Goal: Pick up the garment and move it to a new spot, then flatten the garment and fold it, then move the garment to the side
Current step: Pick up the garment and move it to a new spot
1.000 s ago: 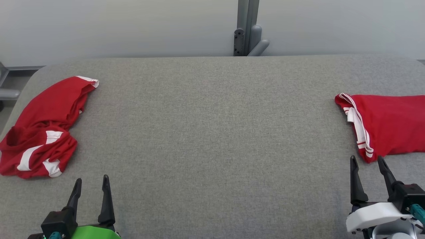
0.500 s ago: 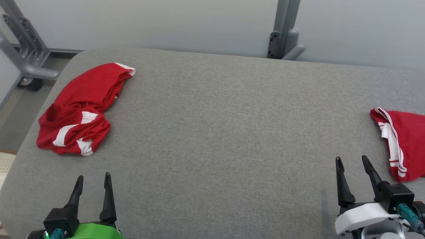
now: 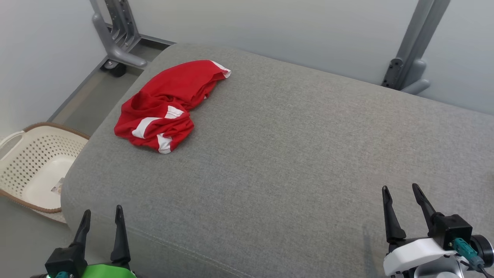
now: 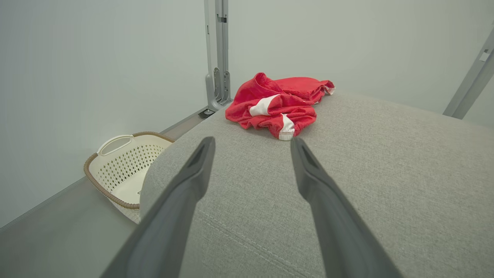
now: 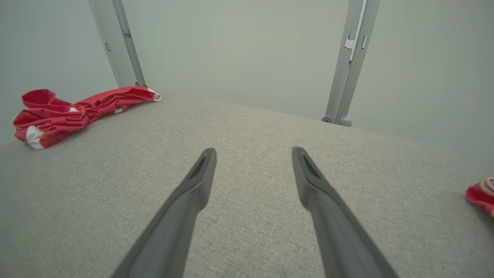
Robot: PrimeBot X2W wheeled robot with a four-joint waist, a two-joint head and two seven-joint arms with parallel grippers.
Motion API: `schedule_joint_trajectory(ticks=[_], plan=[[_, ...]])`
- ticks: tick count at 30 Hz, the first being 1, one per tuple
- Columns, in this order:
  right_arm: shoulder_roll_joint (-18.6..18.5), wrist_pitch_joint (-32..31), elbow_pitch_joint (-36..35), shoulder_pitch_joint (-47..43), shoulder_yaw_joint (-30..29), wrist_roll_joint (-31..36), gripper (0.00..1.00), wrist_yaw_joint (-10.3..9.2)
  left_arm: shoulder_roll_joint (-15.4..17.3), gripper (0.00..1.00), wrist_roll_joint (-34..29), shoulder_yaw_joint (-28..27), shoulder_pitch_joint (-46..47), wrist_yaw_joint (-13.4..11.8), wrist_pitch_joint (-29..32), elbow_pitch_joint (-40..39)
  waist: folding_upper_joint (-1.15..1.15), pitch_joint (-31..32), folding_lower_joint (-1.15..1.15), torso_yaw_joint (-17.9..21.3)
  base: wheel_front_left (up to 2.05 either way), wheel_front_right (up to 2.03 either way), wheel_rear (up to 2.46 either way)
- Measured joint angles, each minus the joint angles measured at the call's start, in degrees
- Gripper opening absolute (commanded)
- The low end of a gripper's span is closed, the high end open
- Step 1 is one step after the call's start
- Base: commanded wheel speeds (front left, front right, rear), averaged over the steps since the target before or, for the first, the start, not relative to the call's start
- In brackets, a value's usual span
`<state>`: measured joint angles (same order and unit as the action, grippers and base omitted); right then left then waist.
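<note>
Step in hand: the very first one, the pick-up, not yet begun. The red garment [image 3: 166,108] lies crumpled w/ white stripes showing, on the far left part of the grey padded table [image 3: 301,162], close to its left edge and far corner, untouched. The left gripper [image 3: 102,210] hovers at the table's near left corner, fingers spread wide, nothing btw them. In its wrist view the garment sits straight ahead beyond the fingertips, well apart. The right gripper [image 3: 400,187] hangs over the near right part, also wide open and empty, far from the garment. A pale basket [image 3: 50,125] stands on the floor just beside the table's left edge. A bit of a second red cloth [image 5: 480,195] peeks in at the right edge of the right wrist view; can't tell how it lies. Next move, prob.: left arm reaches fwd to the heap, sets its fingers around a raised fold, closes, lifts, and carries it toward the bare middle. That calls for a pinch that takes enough cloth, b/c the heap is bunched. A grab at the outer edge could drag it off toward the basket. The right arm is likely needed later, for flattening.
</note>
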<state>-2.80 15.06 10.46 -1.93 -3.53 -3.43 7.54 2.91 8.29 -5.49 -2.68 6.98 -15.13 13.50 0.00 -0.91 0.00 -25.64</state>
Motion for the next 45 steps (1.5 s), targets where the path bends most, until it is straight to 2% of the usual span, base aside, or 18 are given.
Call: schedule_joint_trajectory(ticks=[5, 9, 14, 18, 24, 31, 35, 37, 39, 45], plan=[[0.0, 0.0, 0.0, 0.1, -0.2, 0.3, 1.0, -0.01, 0.0, 1.0, 1.6, -0.6, 0.2, 0.0, 0.0, -0.4, 0.0, -0.5, 0.0, -1.2, 0.0, 0.0, 0.0], [0.0, 0.0, -0.5, 1.4, -0.8, 2.1, 1.0, 0.0, 0.0, 1.0, 3.0, -0.6, 4.2, 0.0, 0.0, 0.2, 0.0, -2.1, 0.0, -1.1, 0.0, 0.0, 0.0], [0.1, 0.0, -1.9, 5.0, -2.0, 5.7, 1.0, 0.0, 0.6, 1.0, 7.0, 0.7, 12.9, 0.2, 0.0, 8.0, 0.0, -5.9, 0.0, -0.4, 0.0, 0.0, 0.0], [0.0, 0.0, -3.4, 7.8, -3.4, 8.6, 1.0, 0.0, 3.5, 1.0, 13.4, 4.9, 22.6, 0.3, 3.8, 15.2, 0.0, -10.2, 0.0, 0.8, 0.0, 0.0, 0.0], [0.0, 0.0, -5.0, 11.2, -3.7, 11.5, 1.0, 0.0, 9.9, 1.0, 23.8, 12.6, 34.7, 0.4, 9.5, 23.9, 0.0, -17.4, 0.01, 3.2, 0.0, 0.0, 0.0], [0.0, 0.0, -6.6, 13.2, -2.8, 11.9, 1.0, 0.0, 14.9, 1.0, 31.7, 19.0, 42.2, 0.4, 11.9, 33.3, 0.0, -24.3, 0.01, 6.5, 0.0, 0.0, 0.0], [0.0, 0.0, -7.1, 13.4, -2.8, 11.4, 1.0, 0.0, 16.2, 1.0, 35.1, 21.9, 43.8, 0.4, 11.9, 37.2, 0.0, -26.5, 0.01, 9.0, 0.0, 0.0, 0.0], [0.0, 0.0, -7.1, 13.5, -2.7, 11.1, 1.0, 0.0, 16.9, 0.38, 36.4, 23.5, 44.1, 0.4, 11.6, 38.0, 0.0, -27.1, 0.01, 10.1, 0.0, 0.0, 0.0], [0.0, 0.0, -7.0, 13.8, -2.7, 10.4, 1.0, 0.0, 17.8, 0.0, 39.1, 24.4, 44.1, 0.4, 11.0, 37.8, 0.0, -27.3, 0.01, 11.1, 0.0, 0.0, 0.0], [0.0, 0.0, -5.5, 13.8, -2.9, 8.2, 1.0, 0.0, 19.8, 0.0, 41.6, 29.0, 43.4, 0.4, 9.6, 36.3, 0.0, -26.2, 0.01, 12.3, 0.0, 0.0, 0.0]])
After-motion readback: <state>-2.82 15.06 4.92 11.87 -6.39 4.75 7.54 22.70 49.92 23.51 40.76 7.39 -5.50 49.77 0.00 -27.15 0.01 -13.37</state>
